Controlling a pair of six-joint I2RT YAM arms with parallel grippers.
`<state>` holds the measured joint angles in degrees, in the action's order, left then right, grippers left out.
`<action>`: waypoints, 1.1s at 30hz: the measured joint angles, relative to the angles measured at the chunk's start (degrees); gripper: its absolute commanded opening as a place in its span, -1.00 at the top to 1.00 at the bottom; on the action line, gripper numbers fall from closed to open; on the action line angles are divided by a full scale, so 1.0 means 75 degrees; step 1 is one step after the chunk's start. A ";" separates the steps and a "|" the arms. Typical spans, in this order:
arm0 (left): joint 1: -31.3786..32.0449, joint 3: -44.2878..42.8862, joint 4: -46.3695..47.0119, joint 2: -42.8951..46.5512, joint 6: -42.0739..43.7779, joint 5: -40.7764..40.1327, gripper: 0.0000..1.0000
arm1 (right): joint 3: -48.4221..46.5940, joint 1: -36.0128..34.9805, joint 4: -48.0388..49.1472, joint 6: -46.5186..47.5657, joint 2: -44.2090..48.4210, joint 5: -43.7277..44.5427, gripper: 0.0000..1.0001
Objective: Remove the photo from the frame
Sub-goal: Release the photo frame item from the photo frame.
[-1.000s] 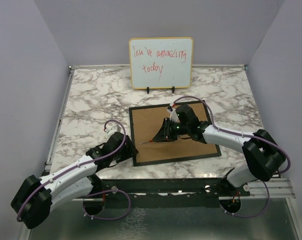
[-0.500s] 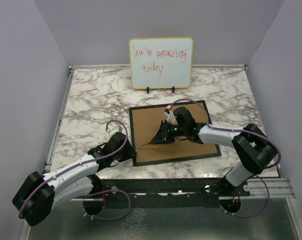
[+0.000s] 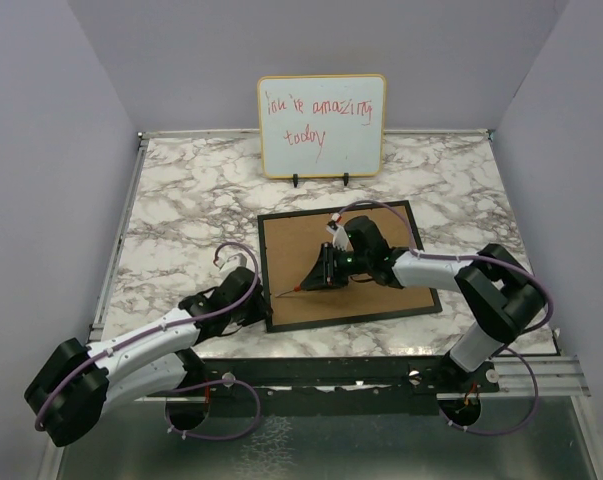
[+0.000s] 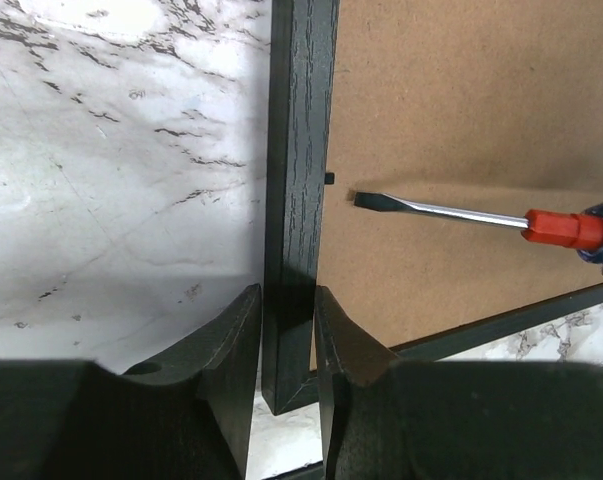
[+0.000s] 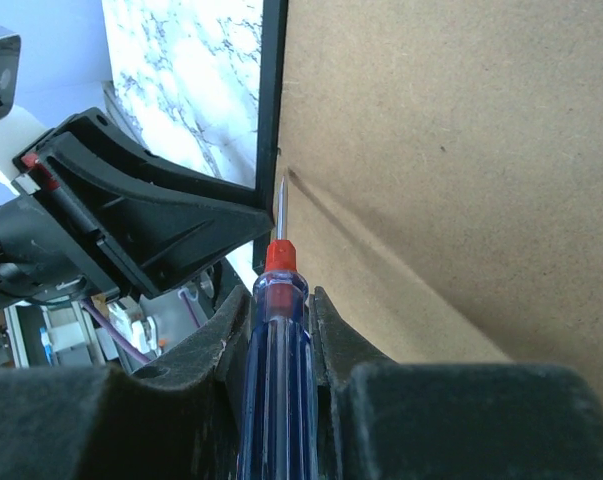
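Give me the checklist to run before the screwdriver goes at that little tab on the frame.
1. Frame lies with its back panel up: ok.
2. Left end effector clamps the frame's left rail near the corner: ok.
3. Right end effector is shut on the screwdriver: ok.
4. Screwdriver tip is on the tab: not ok, it stops short of the tab and is not touching it.
5. Other tabs are released: cannot tell.
6. Photo is under the panel: cannot tell, it is hidden.
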<state>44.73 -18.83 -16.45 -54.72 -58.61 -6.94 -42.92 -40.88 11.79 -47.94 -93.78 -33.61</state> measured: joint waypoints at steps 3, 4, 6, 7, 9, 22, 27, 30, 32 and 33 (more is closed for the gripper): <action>0.0006 0.0009 -0.0009 0.0041 -0.0067 -0.0026 0.51 | 0.0012 0.0000 0.0099 -0.0003 -0.0146 -0.0009 0.99; 0.0009 0.0012 -0.0006 0.0047 -0.0082 -0.0026 0.52 | 0.0012 0.0000 0.0172 -0.0003 -0.0189 -0.0026 0.99; 0.0020 0.0017 0.0006 0.0047 -0.0096 -0.0026 0.55 | 0.0012 0.0000 0.0309 0.0000 -0.0245 -0.0035 0.99; 0.0026 0.0017 0.0009 0.0047 -0.0099 -0.0029 0.56 | 0.0012 0.0000 0.0361 -0.0003 -0.0274 -0.0041 0.99; 0.0032 0.0017 0.0012 0.0047 -0.0099 -0.0029 0.57 | 0.0012 0.0000 0.0487 -0.0003 -0.0344 -0.0050 0.99; 0.0052 0.0017 0.0015 0.0047 -0.0093 -0.0055 0.66 | 0.0076 0.0000 0.0903 -0.0006 -0.0536 -0.0198 0.99; 0.0052 0.0017 0.0006 0.0047 -0.0087 -0.0061 0.71 | 0.0076 0.0017 0.0997 -0.0006 -0.0597 -0.0283 0.99; 0.0055 0.0017 -0.0023 0.0047 -0.0082 -0.0079 0.80 | 0.0076 0.0015 0.1049 -0.0006 -0.0627 -0.0306 0.99; 0.0052 0.0017 -0.0029 0.0047 -0.0073 -0.0082 0.85 | 0.0076 0.0017 0.1072 -0.0009 -0.0644 -0.0326 0.99; 0.0052 0.0017 -0.0038 0.0047 -0.0058 -0.0082 0.87 | 0.0076 0.0017 0.1096 -0.0012 -0.0659 -0.0338 0.99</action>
<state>45.12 -18.70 -16.73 -54.37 -59.05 -7.55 -42.35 -40.75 20.01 -48.03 -98.72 -36.14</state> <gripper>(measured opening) 0.222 0.231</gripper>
